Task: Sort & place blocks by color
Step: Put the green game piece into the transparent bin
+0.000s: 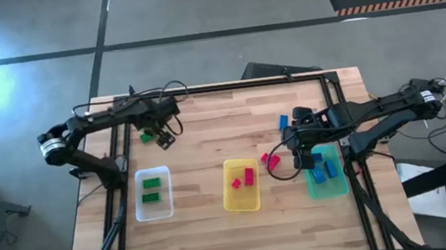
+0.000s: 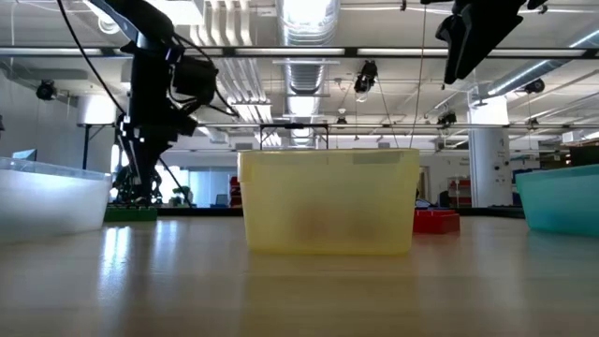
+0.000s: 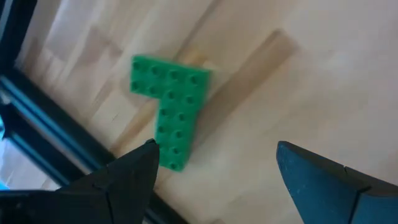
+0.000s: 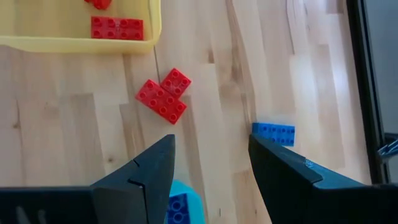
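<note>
The yellow tray (image 2: 328, 201) stands nearest, at frame centre, holding red blocks (image 1: 243, 177). Left gripper (image 3: 214, 165), fingers spread, hovers over a green L-shaped block (image 3: 171, 106) at upper left of the table (image 1: 243, 224). Right gripper (image 4: 211, 165), spread and empty, hangs centre-right above a red block pair (image 4: 164, 96) and a blue block (image 4: 273, 132).

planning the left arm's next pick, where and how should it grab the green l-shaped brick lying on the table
Grip the long leg of the green L-shaped brick, coming straight down from above. It lies flat, studs up, so only its thin side walls offer grip. The open left gripper hangs over it; the leg is narrower than the wide end, so it fits between the fingers.
</note>
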Controlling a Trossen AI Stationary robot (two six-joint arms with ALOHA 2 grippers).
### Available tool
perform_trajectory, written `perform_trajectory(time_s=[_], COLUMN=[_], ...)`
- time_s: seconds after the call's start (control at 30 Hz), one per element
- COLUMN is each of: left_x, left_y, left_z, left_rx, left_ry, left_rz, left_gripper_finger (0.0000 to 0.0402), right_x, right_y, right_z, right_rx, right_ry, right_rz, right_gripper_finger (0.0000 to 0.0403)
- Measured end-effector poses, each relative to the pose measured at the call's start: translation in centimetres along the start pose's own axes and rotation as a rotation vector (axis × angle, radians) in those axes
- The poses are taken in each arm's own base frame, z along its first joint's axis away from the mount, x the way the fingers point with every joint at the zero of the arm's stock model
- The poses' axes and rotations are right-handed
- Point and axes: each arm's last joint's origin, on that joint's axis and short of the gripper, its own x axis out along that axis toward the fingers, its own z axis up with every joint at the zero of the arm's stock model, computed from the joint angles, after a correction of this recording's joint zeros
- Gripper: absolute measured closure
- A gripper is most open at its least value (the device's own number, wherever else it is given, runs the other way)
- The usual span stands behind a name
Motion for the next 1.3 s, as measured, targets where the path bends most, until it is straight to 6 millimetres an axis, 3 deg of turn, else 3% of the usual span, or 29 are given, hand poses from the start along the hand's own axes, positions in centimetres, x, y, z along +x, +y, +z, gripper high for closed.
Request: perform_trajectory(time_s=[0.37,1.1,1.3], left_x=[2.5,6.8,7.7], left_y=[3.7,3.6,3.4], left_z=[-0.9,-2.5,-2.0], left_rx=[-0.092,-0.053,-0.053], left_ry=[0.097,0.05,0.05], left_rz=[-0.004,-0.004,-0.006], left_gripper_finger=[0.0096,0.0096,0.0098], right_x=[0.0,0.0,0.1], right_y=[0.0,0.1,0.1], right_z=[0.1,0.2,0.2], right_rx=[-0.017,-0.032,-0.031], right_ry=[-0.013,-0.023,-0.023], right_rz=[0.002,0.005,0.005], right_gripper_finger=[0.0209,0.0209,0.0209])
